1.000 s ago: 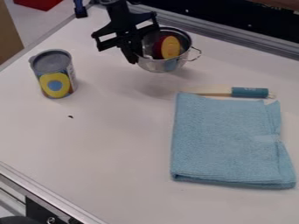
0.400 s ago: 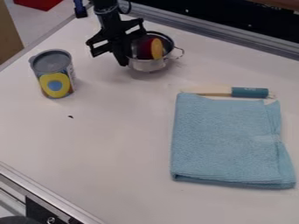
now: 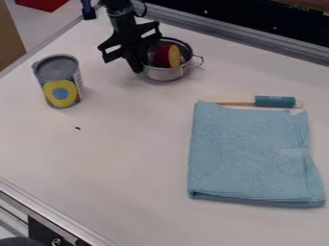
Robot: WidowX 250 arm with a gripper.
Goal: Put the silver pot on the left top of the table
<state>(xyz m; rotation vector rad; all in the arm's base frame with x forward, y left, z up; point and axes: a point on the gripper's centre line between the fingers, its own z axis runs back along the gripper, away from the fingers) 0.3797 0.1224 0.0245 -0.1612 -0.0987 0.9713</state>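
The black gripper (image 3: 141, 63) is at the upper left of the table, shut on the left side of the silver pot (image 3: 168, 73). The pot stands upright, its base low at the tabletop, with one wire handle sticking out to the right. Inside it lies a dark red and yellow-orange object (image 3: 168, 56). The pot's left rim is partly hidden behind the gripper.
On the white table (image 3: 128, 158), a can (image 3: 59, 81) stands left of the gripper. A teal-handled utensil (image 3: 274, 101) and a folded blue towel (image 3: 254, 153) lie to the right. A metal rail (image 3: 244, 36) runs along the back edge.
The gripper and the pot have moved left together and come down; the shadow that lay apart below the pot is now close under it. Since the middle frame both have shifted only slightly right and down.
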